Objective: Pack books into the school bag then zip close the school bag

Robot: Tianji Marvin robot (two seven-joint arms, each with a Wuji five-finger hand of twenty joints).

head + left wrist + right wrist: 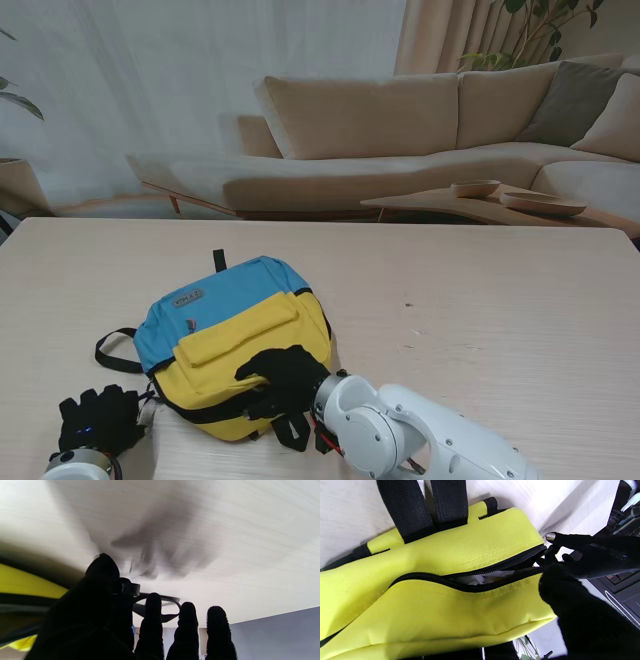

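Only in the right wrist view: zipper (470,580) partly agape, left robot hand fingers at its end.

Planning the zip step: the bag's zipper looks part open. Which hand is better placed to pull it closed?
Probably the left hand: its fingers sit at the zipper's open end on the school bag. The left hand is beside the bag, at the zipper's end.

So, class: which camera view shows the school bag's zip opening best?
The right wrist view: the zip opening gapes partly open across the yellow panel. The stand view shows only the school bag from outside; the left wrist view catches just a blurred yellow edge.
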